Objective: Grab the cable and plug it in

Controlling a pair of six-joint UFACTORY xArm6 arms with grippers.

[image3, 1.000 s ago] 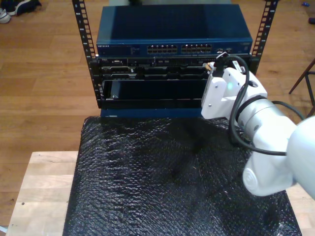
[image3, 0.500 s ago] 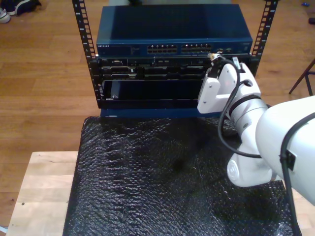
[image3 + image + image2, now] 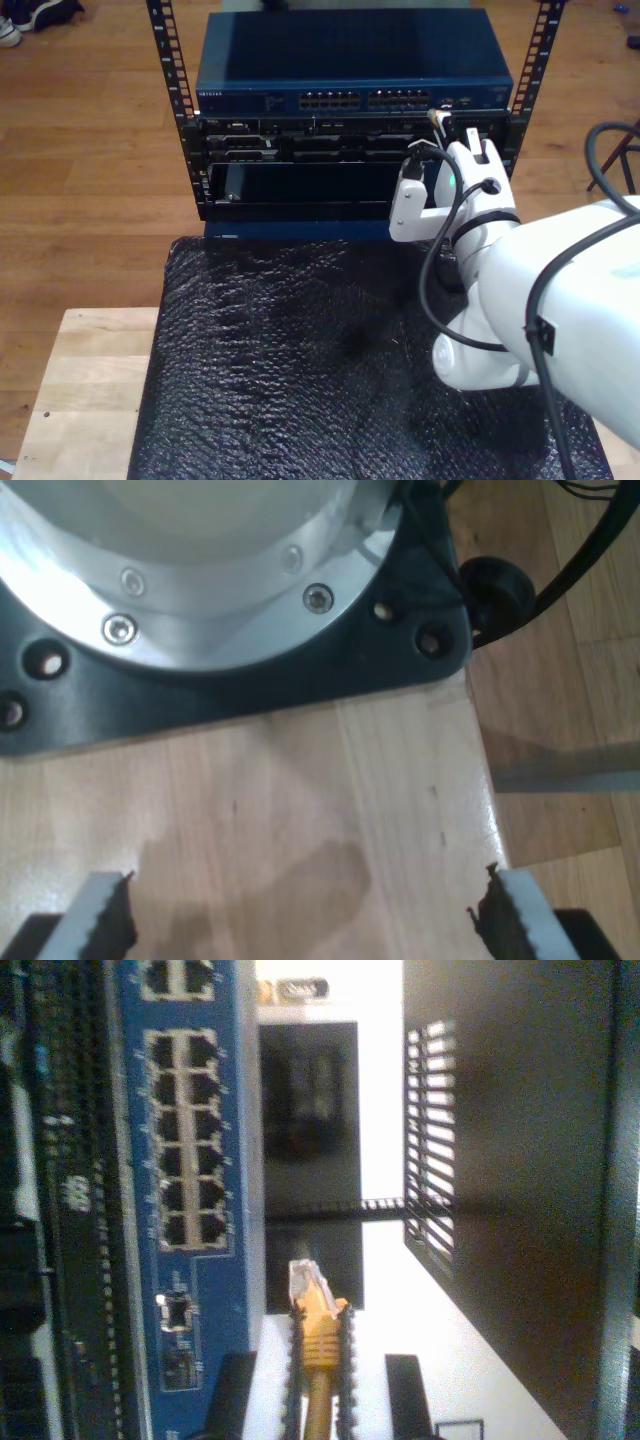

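Since the earlier frames my second arm has swung toward the exterior view's left and its wrist has rolled, so the white gripper body now sits nearer the middle of the rack front.

Exterior view: my second gripper (image 3: 437,117) hangs at the upper right of the rack (image 3: 180,90), its tip just in front of the blue switch (image 3: 350,60) near the right-hand port block. The cable (image 3: 436,116) shows as a small yellowish tip at the jaws. Below the rack a sheet of black bubble wrap (image 3: 300,360) covers most of a pale wooden table (image 3: 70,390), and beyond it is a warm wooden floor (image 3: 80,150) (shoes lie at the far upper left corner).

Second wrist view: my second gripper (image 3: 318,1390) is clamped on the cable's (image 3: 319,1360) yellow-orange boot, the serrated fingers (image 3: 293,1380) pressing it from both sides. The clear plug (image 3: 304,1282) points forward, just beside the switch's (image 3: 220,1260) face and short of the port block (image 3: 185,1140); it is in no socket.

First wrist view: my first gripper (image 3: 305,925) stands with jaws wide apart and nothing between them, above pale wood tabletop (image 3: 330,810). An arm's round silver base on a black plate (image 3: 230,680) is bolted to that wood, and floorboards (image 3: 560,680) show past the table edge.
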